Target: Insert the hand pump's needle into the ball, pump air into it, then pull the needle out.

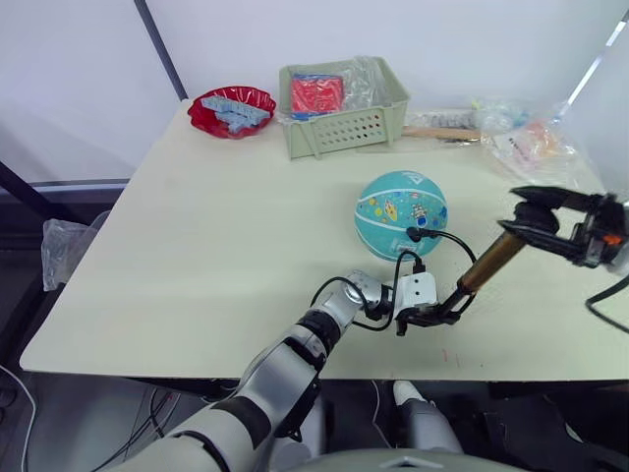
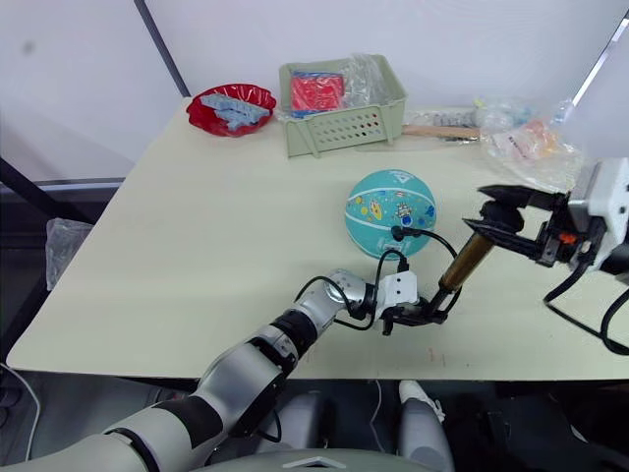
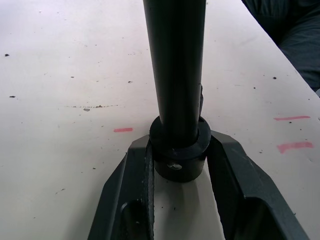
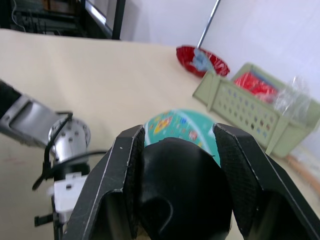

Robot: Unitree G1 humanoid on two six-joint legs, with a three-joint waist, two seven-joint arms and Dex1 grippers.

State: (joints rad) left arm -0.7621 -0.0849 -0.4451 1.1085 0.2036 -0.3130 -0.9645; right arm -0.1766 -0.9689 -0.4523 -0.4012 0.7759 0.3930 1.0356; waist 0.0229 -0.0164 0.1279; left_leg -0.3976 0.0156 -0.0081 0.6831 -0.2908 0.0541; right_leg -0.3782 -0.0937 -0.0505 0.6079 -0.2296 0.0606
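**Head views: both grippers clamp the hand pump beside the ball**

Left eye view: the ball (image 1: 401,213) sits on the pale table (image 1: 197,246), right of centre. The hand pump (image 1: 488,264) slants upward between the two arms, just in front of the ball to its right. The left gripper (image 1: 429,317) pinches the pump's lower black end near the table's front edge; the right gripper (image 1: 534,218) grips its black handle at the upper end. The thin black hose (image 1: 444,234) arcs from the pump over to a small black fitting touching the ball's front right side; the needle itself is too small to make out. At the far side stand a green basket (image 1: 344,122) and a red bowl (image 1: 232,110), well apart from the ball.

Left wrist view: the two fingers (image 3: 135,185) close on the pump's black end cap (image 3: 179,150), and the dark barrel runs away from the camera above the speckled tabletop.

Right wrist view: both fingers (image 4: 112,185) press against the rounded black handle (image 4: 182,195). Beyond it lies the teal ball, with the basket (image 4: 250,117) and red bowl (image 4: 202,61) farther off
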